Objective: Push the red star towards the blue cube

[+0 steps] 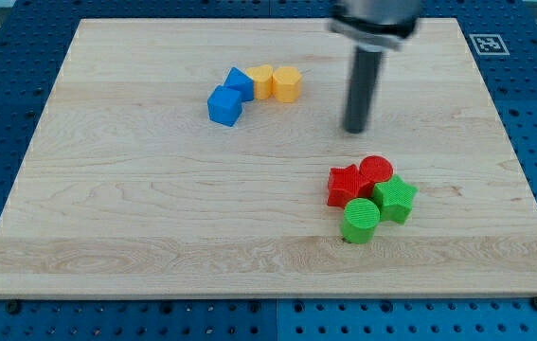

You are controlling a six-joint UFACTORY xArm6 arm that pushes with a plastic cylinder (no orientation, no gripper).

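Note:
The red star (346,185) lies at the view's lower right, touching a red round block (376,170), a green star (395,198) and a green round block (361,220). The blue cube (224,105) sits at the view's upper middle, with a second blue block (240,82) just behind it. My tip (356,129) rests on the board a little above the red star and red round block, apart from them, and well to the right of the blue cube.
A yellow block (261,81) and an orange-yellow hexagonal block (287,83) sit right of the blue blocks. The wooden board (135,208) lies on a blue perforated table. A marker tag (488,43) is at the board's upper right corner.

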